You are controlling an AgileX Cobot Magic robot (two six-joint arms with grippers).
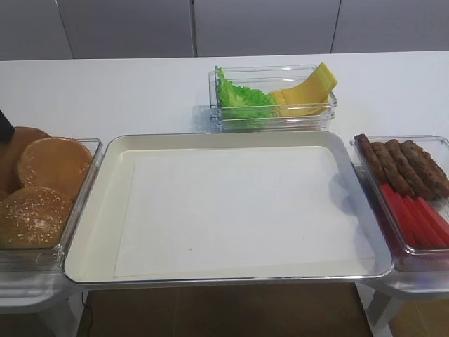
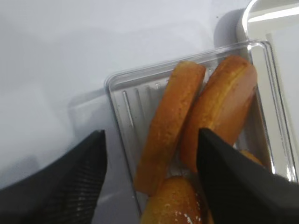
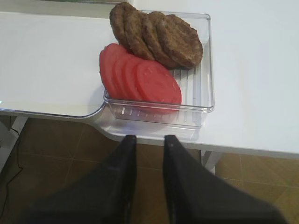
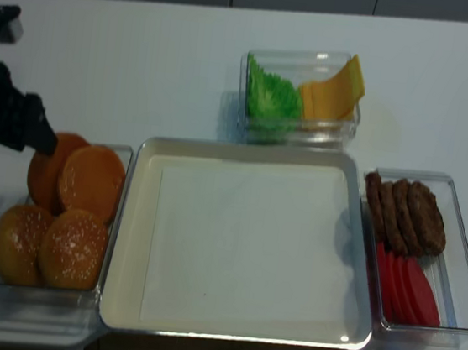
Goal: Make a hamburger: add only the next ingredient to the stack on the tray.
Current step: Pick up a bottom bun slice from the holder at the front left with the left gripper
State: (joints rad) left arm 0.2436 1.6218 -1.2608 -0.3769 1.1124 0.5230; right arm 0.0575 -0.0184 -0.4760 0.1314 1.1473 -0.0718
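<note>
The left gripper (image 2: 149, 172) hung spread above the light, soft, golden-brown flat round bun half (image 2: 170, 123), seemingly best pinched across its thickness.

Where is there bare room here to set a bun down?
The big tray is bare all over its white paper. It sits between the bun bin and the bin of patties and tomato slices, below the lettuce and cheese bin. All three bins are crowded. The left gripper hangs open over the buns.

White table (image 1: 126, 91), pale grey panelled wall (image 1: 266, 24) behind — brown tiled floor (image 3: 51, 154) below, soft even light
</note>
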